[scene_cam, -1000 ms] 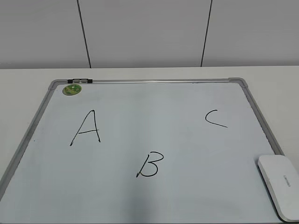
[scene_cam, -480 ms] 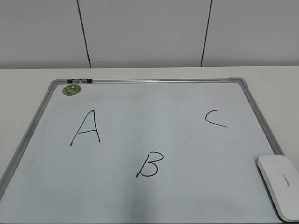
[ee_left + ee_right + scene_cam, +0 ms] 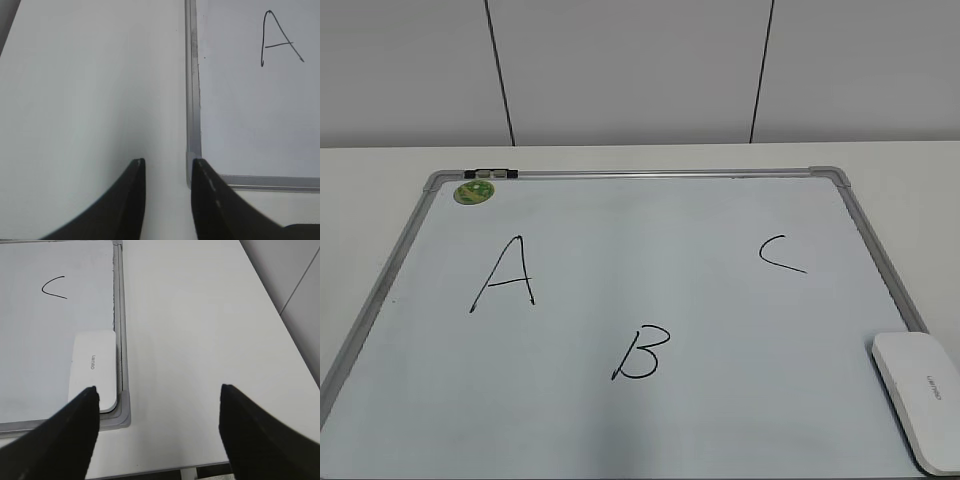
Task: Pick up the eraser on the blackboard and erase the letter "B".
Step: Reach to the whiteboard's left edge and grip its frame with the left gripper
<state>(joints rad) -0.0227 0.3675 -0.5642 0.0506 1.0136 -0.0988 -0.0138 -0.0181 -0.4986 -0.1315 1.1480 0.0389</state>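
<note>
- Eraser (image 3: 918, 398) lay untouched at the blackboard's (image 3: 620, 440) near right corner; the letter "B" (image 3: 640, 353) stood whole.
- Left hand (image 3: 167, 165) narrowly parted, right hand (image 3: 157, 390) spread, both empty.

The blackboard (image 3: 650, 420) has a smooth, pale writing face with a soft sheen, bordered by a brushed silver metal frame (image 3: 660, 174) with grey plastic corner pieces, and the letter "B" (image 3: 641, 353) on it is thin black marker ink. The eraser (image 3: 920, 395) looks like smooth, glossy white plastic with small grey printed lettering. The surface (image 3: 200, 340) under them is plain white and matt, and both pairs of jaws look like dark, matt plastic.
</note>
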